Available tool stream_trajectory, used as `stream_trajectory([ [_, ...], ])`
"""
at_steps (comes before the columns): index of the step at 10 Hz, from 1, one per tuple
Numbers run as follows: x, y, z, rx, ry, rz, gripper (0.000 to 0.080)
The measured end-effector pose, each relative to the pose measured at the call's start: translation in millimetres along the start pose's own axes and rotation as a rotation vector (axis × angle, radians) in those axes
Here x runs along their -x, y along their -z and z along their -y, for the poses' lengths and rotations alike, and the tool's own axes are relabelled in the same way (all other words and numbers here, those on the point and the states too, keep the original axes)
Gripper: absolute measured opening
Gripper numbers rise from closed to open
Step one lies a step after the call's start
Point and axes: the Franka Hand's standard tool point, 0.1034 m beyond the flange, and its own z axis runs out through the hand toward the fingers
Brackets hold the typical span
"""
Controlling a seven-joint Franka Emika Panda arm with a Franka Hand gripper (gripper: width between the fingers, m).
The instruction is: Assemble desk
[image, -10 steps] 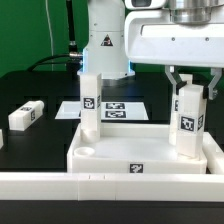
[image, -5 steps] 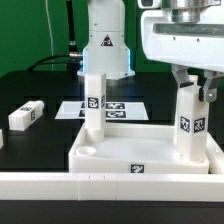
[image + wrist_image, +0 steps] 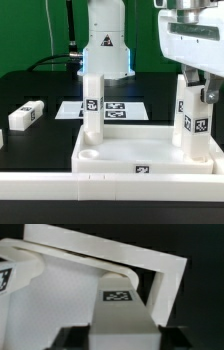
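The gripper [image 3: 197, 84] straddled the top of the leg [image 3: 193, 120] standing upright at the near corner of the desk slab [image 3: 120, 166] on the exterior view's right, clamped or slack I could not tell, so a half-seated leg might tilt or lift out if the fingers dragged it.

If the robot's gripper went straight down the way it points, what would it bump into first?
The upright desk leg directly beneath it. The gripper points down, straddling that leg's top, so it would likely meet the leg first; the desk slab lies below.
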Motion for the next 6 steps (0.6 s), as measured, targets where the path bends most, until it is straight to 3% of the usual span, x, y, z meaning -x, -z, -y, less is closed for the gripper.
stream_trajectory([
  [1,-1.2,-0.8,0.0,0.009,0.038,0.001,0.0494],
  [2,-2.9,-1.1,-0.2,0.009,0.06,0.001,0.06],
  [6,-2.9,-1.1,0.0,0.011,0.402,-0.003,0.0646],
])
